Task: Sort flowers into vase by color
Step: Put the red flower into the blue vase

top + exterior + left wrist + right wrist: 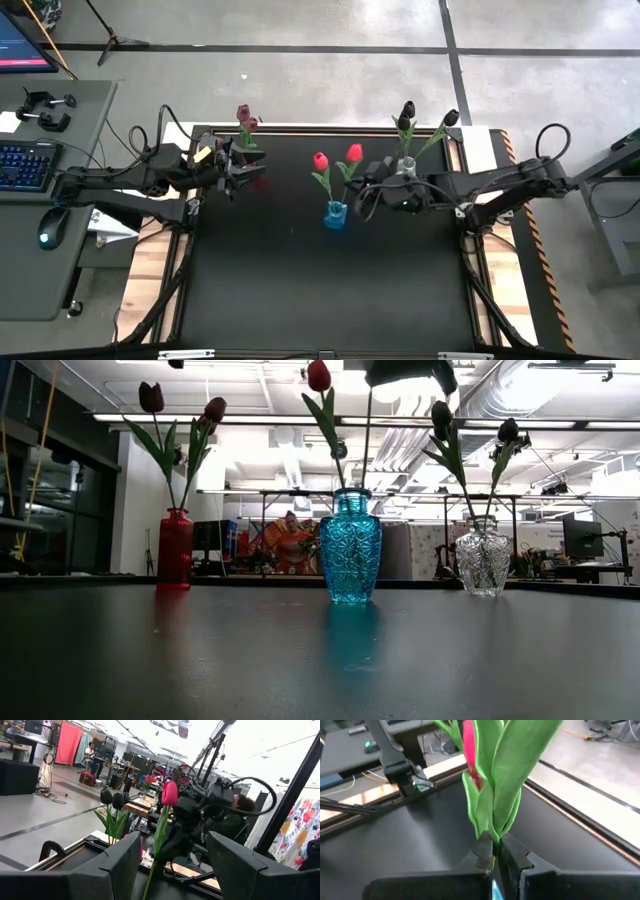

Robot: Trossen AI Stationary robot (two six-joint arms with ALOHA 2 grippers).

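A blue vase (350, 545) stands mid-table with one red tulip (318, 375) in it. My right gripper (494, 856) is above it, shut on a second red tulip (354, 152). At the far left, a red vase (175, 550) holds two maroon tulips (245, 118). At the far right, a clear vase (483, 555) holds dark, near-black tulips (407, 110). My left gripper (172, 865) hovers open beside the red vase with nothing between its fingers. My right gripper pinches the red tulip's thin stem (493, 844) between its two fingertips, just below where the green leaves (505, 780) start. The fingers come from the table's right, slanting down, and lie across the stem. The tulip stands upright, its stem (366, 445) running down into the blue vase's mouth.
The three vases stand in a row across the far half of the black table (330, 290); the near half is bare. A desk with a keyboard (25, 165) and mouse lies off the table's left side.
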